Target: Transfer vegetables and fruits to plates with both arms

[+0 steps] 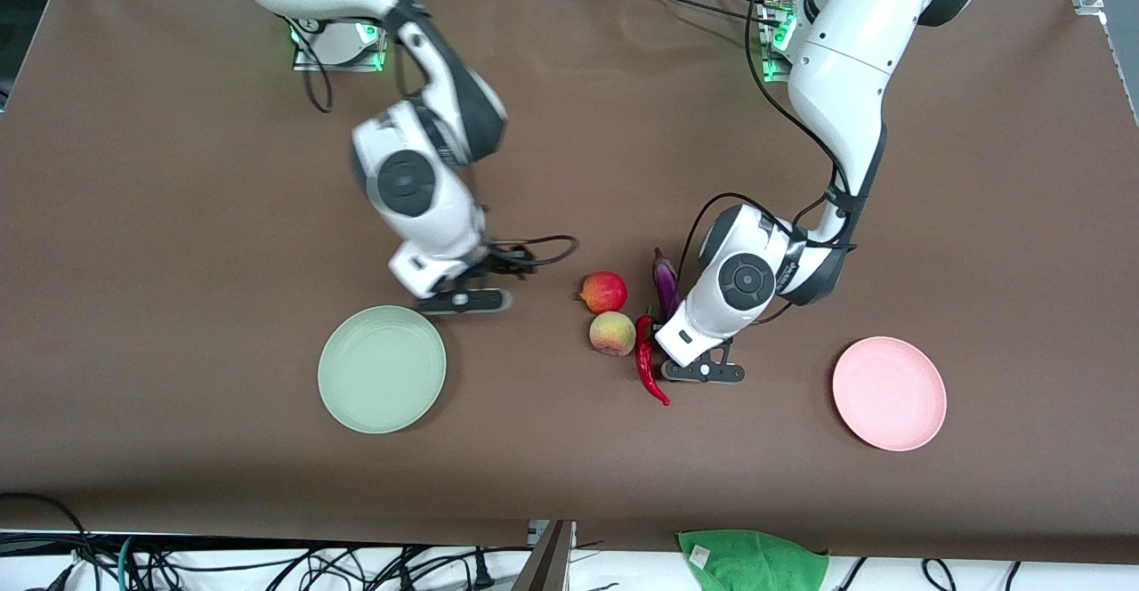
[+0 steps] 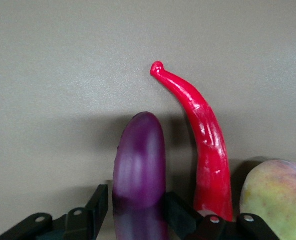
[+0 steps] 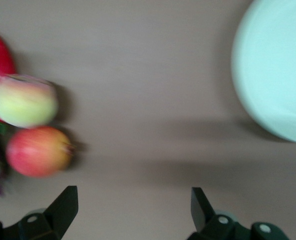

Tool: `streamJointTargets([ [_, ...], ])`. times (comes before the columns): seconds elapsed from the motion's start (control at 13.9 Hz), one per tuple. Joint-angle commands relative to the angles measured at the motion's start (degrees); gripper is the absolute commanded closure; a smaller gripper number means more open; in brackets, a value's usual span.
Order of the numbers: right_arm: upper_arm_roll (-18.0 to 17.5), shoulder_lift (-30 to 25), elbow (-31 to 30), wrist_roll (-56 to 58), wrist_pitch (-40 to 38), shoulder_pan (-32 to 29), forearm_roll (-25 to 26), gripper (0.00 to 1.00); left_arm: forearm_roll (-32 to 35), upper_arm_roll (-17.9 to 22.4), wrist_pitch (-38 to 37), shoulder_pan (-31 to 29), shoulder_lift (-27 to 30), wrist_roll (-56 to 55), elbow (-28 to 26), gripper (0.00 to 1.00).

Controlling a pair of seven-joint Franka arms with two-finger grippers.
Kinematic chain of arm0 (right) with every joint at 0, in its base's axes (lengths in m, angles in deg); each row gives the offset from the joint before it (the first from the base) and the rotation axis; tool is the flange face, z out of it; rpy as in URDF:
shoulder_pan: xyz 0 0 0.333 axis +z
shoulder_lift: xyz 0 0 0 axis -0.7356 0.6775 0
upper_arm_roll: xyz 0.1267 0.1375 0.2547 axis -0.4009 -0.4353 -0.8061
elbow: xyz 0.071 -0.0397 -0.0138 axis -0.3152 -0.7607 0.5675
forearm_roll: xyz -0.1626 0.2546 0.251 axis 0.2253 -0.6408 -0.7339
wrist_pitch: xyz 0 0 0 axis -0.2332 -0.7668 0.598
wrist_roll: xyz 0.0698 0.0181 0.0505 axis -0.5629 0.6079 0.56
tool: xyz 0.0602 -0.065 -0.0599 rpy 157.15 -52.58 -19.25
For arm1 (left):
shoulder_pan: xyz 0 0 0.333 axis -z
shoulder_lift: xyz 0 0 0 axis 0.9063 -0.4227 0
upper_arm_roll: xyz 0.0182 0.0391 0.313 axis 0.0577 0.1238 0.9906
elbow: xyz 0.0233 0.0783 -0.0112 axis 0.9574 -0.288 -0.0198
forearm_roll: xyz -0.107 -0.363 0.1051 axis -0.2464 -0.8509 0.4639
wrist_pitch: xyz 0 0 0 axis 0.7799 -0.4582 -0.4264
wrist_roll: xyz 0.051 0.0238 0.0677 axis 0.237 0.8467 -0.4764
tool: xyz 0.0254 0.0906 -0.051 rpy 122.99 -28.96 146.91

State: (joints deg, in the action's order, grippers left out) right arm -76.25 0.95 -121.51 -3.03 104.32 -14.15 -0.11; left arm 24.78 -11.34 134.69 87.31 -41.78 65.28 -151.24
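Straddling the eggplant (image 2: 140,165), L gripper (image 2: 135,210) has a finger each side, not clearly clamped; squeeze mid-body w/o nudging the chili (image 2: 205,150) just beside it, then carry to pink plate (image 1: 889,392). R gripper (image 3: 130,202) spread wide, empty, betw pomegranate (image 3: 38,151) & green plate (image 3: 275,70).

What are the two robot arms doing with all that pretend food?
The left gripper is down around the purple eggplant, fingers either side of it, beside the red chili. The right gripper is open over bare table between the green plate and the fruits. Both plates, green and pink, hold nothing yet.
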Motion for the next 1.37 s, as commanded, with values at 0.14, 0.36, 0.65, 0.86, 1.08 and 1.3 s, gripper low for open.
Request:
streamJointTargets([
  [0.14,0.4,10.0,7.6,-3.9,13.2,5.5,-1.1,0.00,-0.8,0.3,0.2,-0.3,-0.7,0.6,0.3,0.40],
  [0.36,0.7,13.5,10.5,-6.8,15.2,8.2,-0.8,0.00,-0.8,0.3,0.2,-0.3,-0.7,0.6,0.3,0.27],
  [0.65,1.0,15.3,10.5,-7.7,17.8,9.3,-0.5,0.00,-0.8,0.3,0.3,-0.3,-1.1,0.6,0.3,0.06],
  [0.86,1.1,16.4,10.6,-7.7,20.6,9.4,-0.4,0.00,-0.7,0.3,0.4,-0.5,-1.1,0.8,0.3,0.53],
  [1.08,1.1,18.0,10.6,-7.7,23.2,9.8,-0.4,0.00,-0.8,0.3,0.3,-0.8,-0.6,0.7,0.4,0.82],
  [1.3,1.2,19.2,10.5,-7.8,25.2,10.1,-0.2,0.00,-1.5,0.1,-0.6,-2.5,0.4,1.9,1.2,0.90],
])
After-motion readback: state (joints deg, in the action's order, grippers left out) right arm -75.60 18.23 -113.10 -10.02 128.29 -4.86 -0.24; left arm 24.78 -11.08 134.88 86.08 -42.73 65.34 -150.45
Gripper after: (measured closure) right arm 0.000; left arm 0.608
